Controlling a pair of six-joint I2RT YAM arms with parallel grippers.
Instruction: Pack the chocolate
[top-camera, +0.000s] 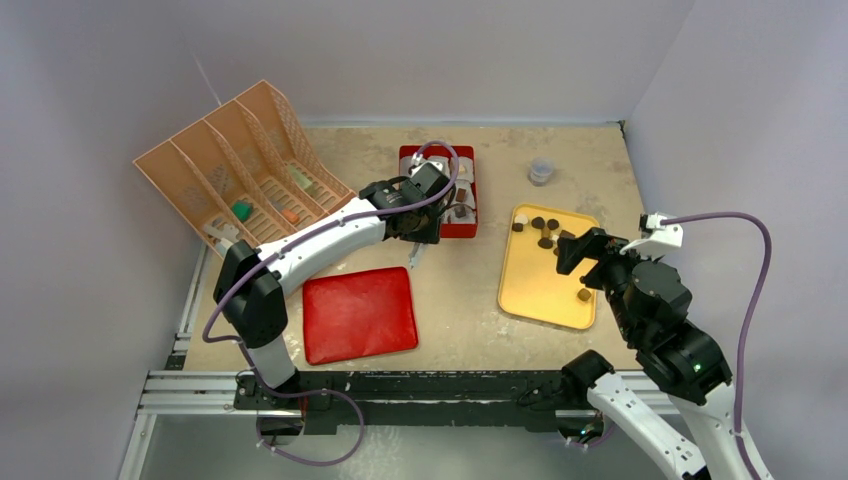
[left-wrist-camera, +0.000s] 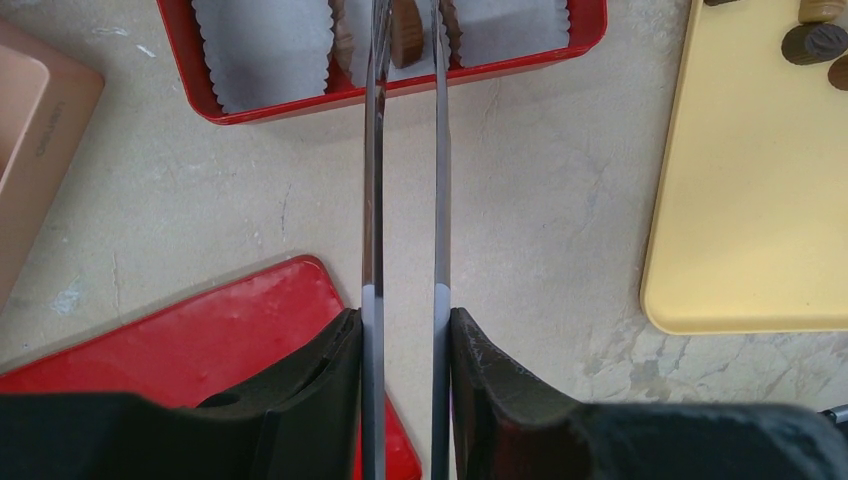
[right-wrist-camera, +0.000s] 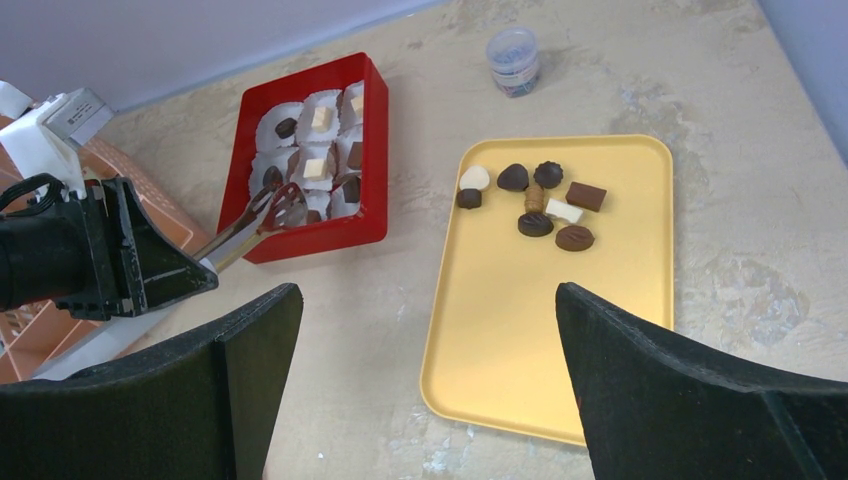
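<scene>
Firmly left claw (left-wrist-camera: 405, 340) clenches tongs (left-wrist-camera: 372, 200) parted around brown chocolate (left-wrist-camera: 405, 30); right claw (right-wrist-camera: 428, 295) gapes.

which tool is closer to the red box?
Left. The left tool sits just short of the box, its tongs reaching inside. The right tool hangs open by the yellow tray, well off to the box's right.

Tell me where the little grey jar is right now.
In the top view, the jar stands alone near the far edge of the table, on its right half, just beyond the yellow tray and right of the red box.
</scene>
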